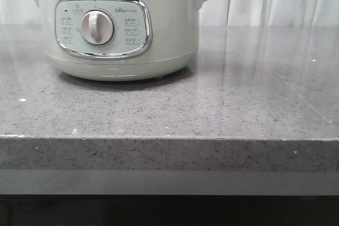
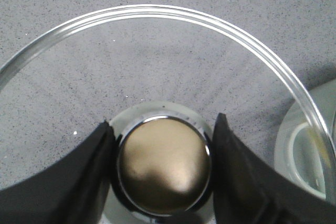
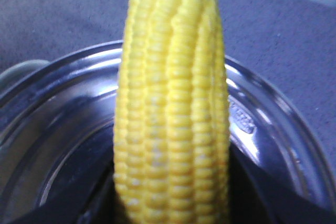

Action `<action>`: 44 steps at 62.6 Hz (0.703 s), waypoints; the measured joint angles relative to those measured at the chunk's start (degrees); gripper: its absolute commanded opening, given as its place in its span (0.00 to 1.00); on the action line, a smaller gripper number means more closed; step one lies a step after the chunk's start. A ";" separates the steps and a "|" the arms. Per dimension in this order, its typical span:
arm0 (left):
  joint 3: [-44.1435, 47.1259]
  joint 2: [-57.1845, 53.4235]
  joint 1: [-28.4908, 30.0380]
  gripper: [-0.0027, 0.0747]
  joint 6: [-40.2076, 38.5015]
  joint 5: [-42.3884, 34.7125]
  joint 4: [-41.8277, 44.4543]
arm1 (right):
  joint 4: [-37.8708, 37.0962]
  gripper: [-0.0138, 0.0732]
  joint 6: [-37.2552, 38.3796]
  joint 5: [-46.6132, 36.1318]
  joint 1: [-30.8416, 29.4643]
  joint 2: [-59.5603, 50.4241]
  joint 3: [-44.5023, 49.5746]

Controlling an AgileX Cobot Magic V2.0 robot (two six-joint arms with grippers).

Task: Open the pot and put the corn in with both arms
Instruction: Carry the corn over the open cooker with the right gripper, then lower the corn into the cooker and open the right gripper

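Left gripper (image 2: pixel 161 169) pinching the lid (image 2: pixel 157 66) knob (image 2: pixel 164 169), lid held over the counter (image 2: pixel 79 3), pot (image 1: pixel 116 30) edge at its 4 o'clock. Right gripper (image 3: pixel 173 203) clamped on the corn (image 3: pixel 173 103), hanging over the open pot bowl; front view shows just a yellow tip at the rim, 12 o'clock. Risks: a high release could bounce the cob; glass lid slipping or clipping the rim when replaced.

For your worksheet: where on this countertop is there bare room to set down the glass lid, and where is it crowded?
Free: the grey counter right of the pot, out to the front edge, and the strip in front of the pot. Crowded: the pot's open mouth, where the right gripper holds the corn above it. The left gripper holds the lid by its knob over bare counter beside the pot.
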 measured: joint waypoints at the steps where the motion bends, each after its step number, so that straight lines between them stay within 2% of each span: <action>1: 0.00 0.00 0.00 0.16 0.00 0.00 0.00 | 0.00 0.39 0.00 1.03 0.00 0.60 -0.90; 16: 0.00 0.00 0.00 0.16 0.00 0.00 0.00 | 0.00 0.39 0.00 12.15 0.00 6.81 -10.82; 34: 0.00 0.00 0.00 0.16 0.00 0.00 0.00 | 0.00 0.40 0.00 18.69 0.12 7.70 -12.26; 44: 0.00 0.00 0.00 0.16 0.00 0.00 0.00 | 0.00 0.57 0.00 20.19 0.12 7.75 -12.26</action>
